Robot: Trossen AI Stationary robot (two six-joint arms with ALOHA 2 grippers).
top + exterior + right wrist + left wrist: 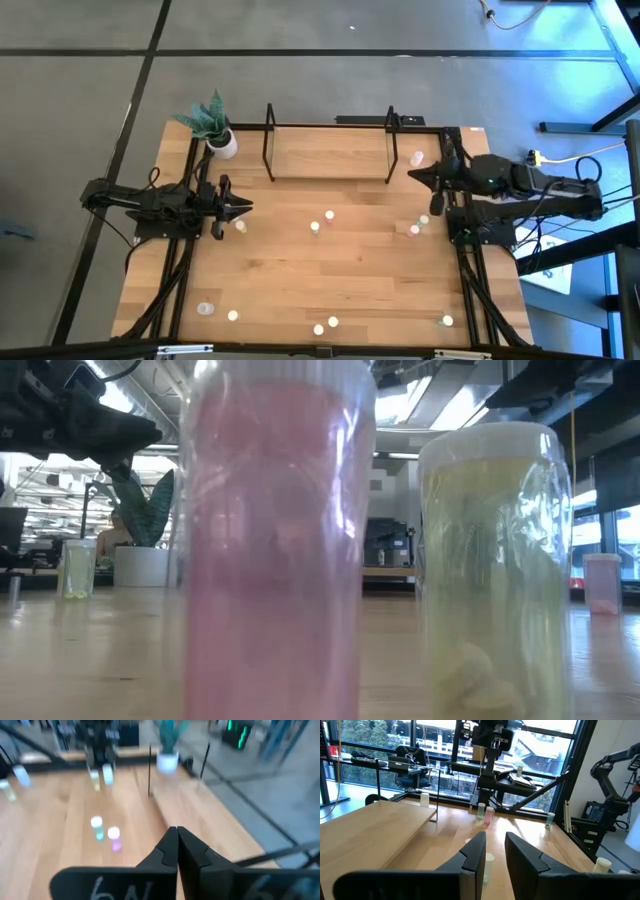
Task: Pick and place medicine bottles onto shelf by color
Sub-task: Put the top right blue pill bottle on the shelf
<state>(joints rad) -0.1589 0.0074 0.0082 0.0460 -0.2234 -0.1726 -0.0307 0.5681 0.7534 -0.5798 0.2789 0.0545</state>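
Left gripper [243,210] hovers well above the table's left side, fingers [475,855] slightly parted around nothing, medicine bottles [315,226] scattered across the wood ahead, the shelf [330,152] empty at the far edge, and the right gripper [414,176] pinched closed beside it.

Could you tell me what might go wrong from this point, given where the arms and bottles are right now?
The left tool hovers beside a small bottle with its fingers only narrowly apart; coming down like that, it could tip the bottle rather than straddle it. The right tool, shut, sits close to the shelf frame and a bottle; a sideways swing might clip either.
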